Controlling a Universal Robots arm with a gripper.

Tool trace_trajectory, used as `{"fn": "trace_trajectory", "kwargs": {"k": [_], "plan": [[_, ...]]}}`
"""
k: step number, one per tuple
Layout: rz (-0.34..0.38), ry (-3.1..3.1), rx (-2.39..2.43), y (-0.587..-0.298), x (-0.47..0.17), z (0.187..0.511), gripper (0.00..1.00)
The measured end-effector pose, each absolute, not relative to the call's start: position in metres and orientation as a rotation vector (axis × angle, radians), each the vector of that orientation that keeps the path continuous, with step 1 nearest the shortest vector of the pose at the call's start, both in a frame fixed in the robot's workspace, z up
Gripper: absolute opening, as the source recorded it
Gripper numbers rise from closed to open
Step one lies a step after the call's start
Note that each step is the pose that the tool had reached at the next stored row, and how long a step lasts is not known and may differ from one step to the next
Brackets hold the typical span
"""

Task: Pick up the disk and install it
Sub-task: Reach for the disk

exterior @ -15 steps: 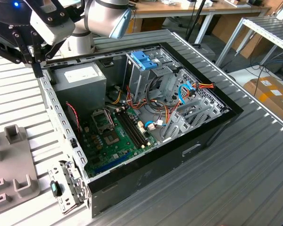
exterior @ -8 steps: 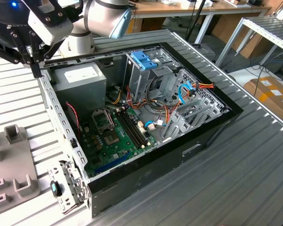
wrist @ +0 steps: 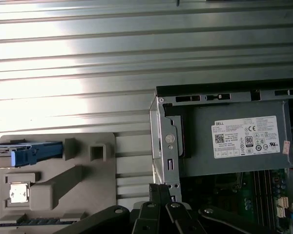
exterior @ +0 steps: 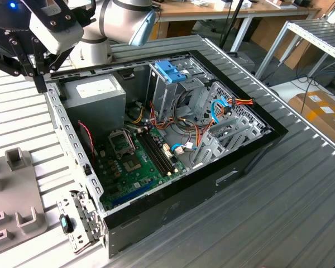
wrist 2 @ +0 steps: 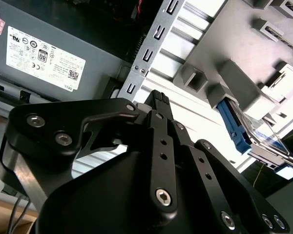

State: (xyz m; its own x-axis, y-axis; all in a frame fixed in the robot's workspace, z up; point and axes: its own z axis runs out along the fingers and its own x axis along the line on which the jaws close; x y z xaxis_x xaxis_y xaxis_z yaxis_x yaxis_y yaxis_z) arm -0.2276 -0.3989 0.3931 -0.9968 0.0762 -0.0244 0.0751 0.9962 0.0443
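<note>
**Gripper**: mine, black. In both wrist views the fingers lie together with nothing between them. In the exterior view it hangs above the case's corner on the exterior view's left, beside the power supply.

**Disk**: stands on edge in a slot of the holder, blue rail showing. The second wrist view shows the same blue rail with the metal body behind it. It is clear of my gripper and untouched, with part of the holder and a strip of bare table between us. It sits at the holder's end away from the case.

**Holder**: grey moulded block with slots and posts. It lies flat on the table just beside the case, on the exterior view's left.

**Case**: black, lying on its side with the panel off. My fingertips are over its perforated metal edge in the first wrist view.

**Power supply**: grey box with a white label, in the case corner nearest my gripper.

**Board**: green, on the case floor, with loose cables beside it.

**Cage**: metal bay with a blue top, inside the case, well apart from the disk.

**Table**: ribbed grey metal, under everything.
</note>
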Motion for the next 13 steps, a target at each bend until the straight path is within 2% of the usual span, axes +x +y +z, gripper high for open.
{"fn": "trace_trajectory", "kwargs": {"k": [13], "plan": [[0.068,3.113,0.118,-0.3989,-0.2308,0.3931,0.11]]}}
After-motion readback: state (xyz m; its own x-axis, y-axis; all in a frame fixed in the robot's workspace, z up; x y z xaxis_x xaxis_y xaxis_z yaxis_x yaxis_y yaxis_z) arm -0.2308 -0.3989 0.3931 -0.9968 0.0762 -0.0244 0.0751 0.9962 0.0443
